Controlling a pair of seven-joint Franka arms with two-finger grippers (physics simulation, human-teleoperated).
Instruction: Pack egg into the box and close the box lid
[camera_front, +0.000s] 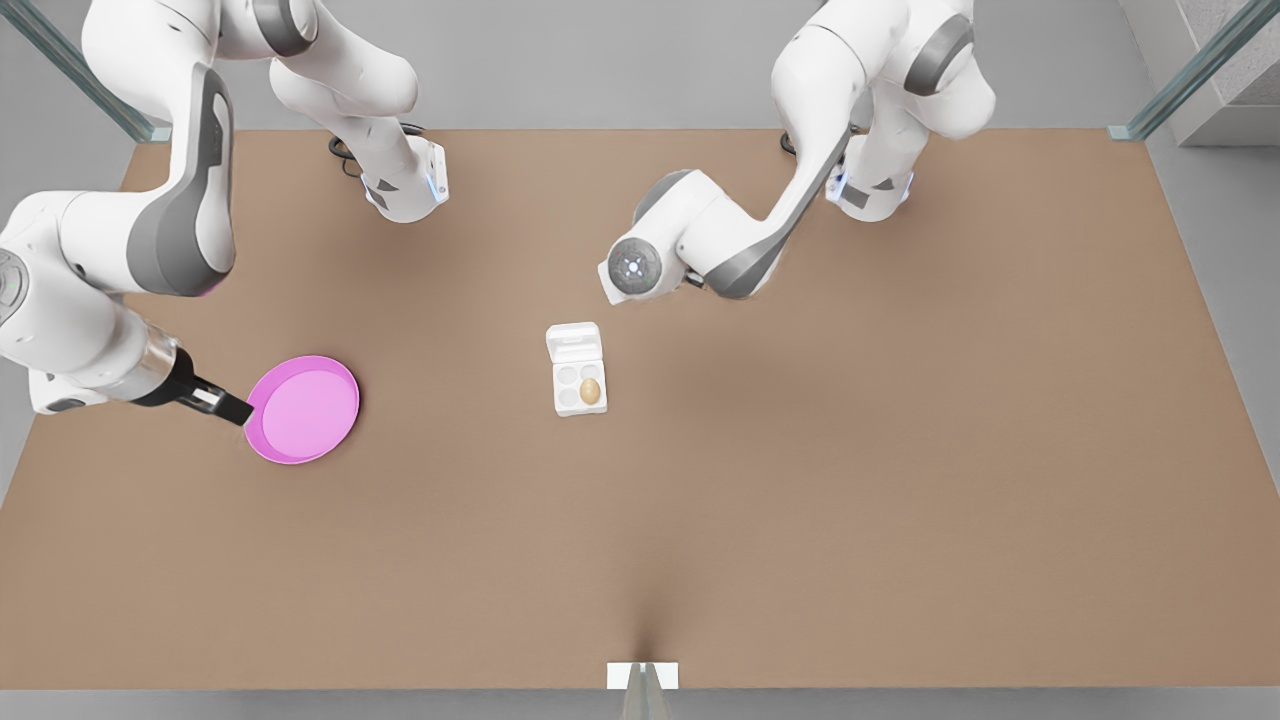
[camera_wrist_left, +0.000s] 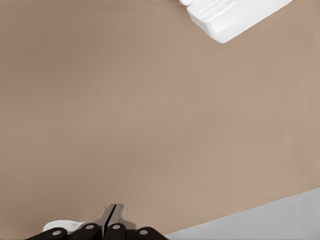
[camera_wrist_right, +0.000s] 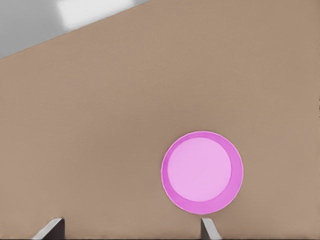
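On the front view's left, the right end effector (camera_front: 238, 411) sits low over the brown surface (camera_front: 800, 500). Its tip is just beside the edge of the pink plate (camera_front: 303, 409). In the right wrist view its two fingers (camera_wrist_right: 51, 228) stand wide apart, and they hold nothing. The plate lies flat, with nothing on it.

Near the middle of the surface is the box (camera_front: 579, 388). It is open. The box lid (camera_front: 574, 343) lies back flat on the far side of the tray. The egg (camera_front: 590, 391) sits in one cup of the box, the near one on the front view's right. The other three cups have nothing in them.

On the front view's right, the left arm (camera_front: 720, 235) bends over the surface, behind the box. In the left wrist view the left end effector (camera_wrist_left: 110, 214) has its two fingers pressed together, with nothing between them. A white corner of the box shows farther off in that view.
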